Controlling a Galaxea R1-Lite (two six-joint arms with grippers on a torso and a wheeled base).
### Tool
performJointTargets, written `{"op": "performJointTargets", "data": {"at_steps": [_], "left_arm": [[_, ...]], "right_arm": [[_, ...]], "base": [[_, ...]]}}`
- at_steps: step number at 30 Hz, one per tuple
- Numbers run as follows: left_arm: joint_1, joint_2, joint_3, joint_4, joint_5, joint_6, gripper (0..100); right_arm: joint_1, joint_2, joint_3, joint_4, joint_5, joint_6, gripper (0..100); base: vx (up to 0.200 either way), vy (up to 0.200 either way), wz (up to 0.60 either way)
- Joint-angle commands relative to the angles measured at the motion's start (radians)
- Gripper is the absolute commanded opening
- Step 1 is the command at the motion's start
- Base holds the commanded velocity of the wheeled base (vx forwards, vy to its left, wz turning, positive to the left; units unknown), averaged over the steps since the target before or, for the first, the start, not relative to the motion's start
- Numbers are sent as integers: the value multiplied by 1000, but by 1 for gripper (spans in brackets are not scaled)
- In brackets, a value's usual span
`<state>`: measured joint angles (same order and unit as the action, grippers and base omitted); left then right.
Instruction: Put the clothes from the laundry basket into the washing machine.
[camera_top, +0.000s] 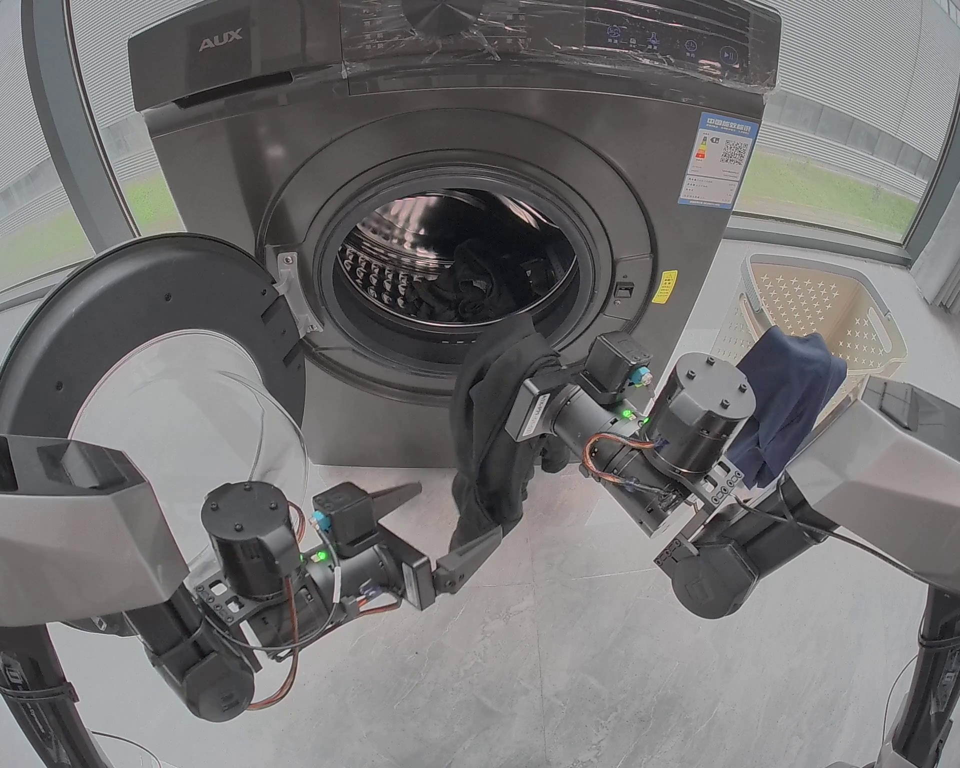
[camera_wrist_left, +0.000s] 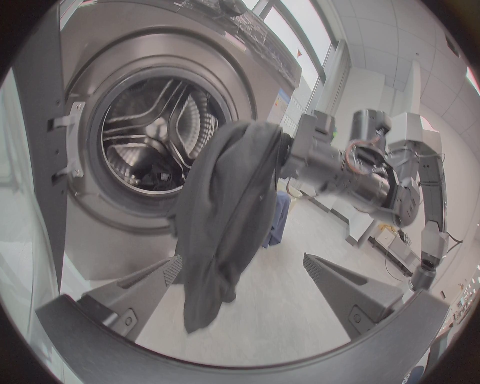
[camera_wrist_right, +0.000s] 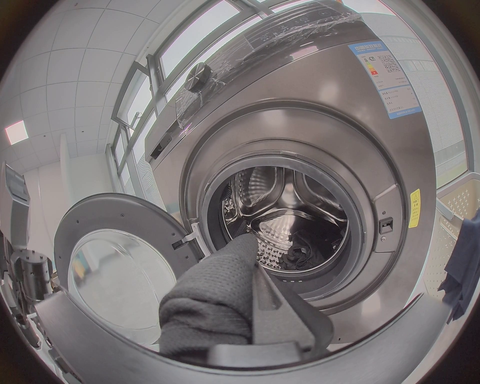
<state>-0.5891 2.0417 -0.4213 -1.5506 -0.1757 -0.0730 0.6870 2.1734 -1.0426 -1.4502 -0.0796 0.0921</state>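
1. My right gripper (camera_top: 532, 398) is clamped on the limp black cloth garment (camera_top: 488, 440), which hangs lengthwise down.
2. The grey washing machine's round drum opening (camera_top: 400, 240) lies just ahead, slightly above that grip.
3. My left gripper (camera_top: 438, 527) gapes empty near the hem.

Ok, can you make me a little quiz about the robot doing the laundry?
1. True or false: the door of the washing machine is shut.
2. Which gripper holds the black garment? A) left B) right
3. What colour is the cloth draped over the laundry basket rim?
Key: 1 false, it stands open. 2 B, the right gripper. 3 blue.
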Motion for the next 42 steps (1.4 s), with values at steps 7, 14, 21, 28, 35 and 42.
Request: {"op": "performJointTargets", "data": {"at_steps": [7, 14, 21, 28, 35, 42], "left_arm": [[3, 176, -272, 0, -1, -2, 100], [8, 272, -406, 3, 13, 4, 100], [42, 338, -511, 1, 58, 5, 100], [60, 361, -560, 4, 75, 2, 100], [63, 370, -571, 4, 90, -1, 0], [118, 307, -559, 1, 105, -11, 0]], "right_arm": [[37, 3, 1, -1, 0, 1, 0], [72, -4, 6, -1, -9, 5, 0], [88, -4, 22, -2, -20, 18, 0], [97, -4, 22, -2, -22, 18, 0], [89, -6, 24, -2, -28, 28, 0], [-15, -17, 81, 10, -46, 38, 0]], "base": [[0, 0, 0], [0, 0, 0], [0, 0, 0], [0, 0, 0], [0, 0, 0], [0, 0, 0]]}}
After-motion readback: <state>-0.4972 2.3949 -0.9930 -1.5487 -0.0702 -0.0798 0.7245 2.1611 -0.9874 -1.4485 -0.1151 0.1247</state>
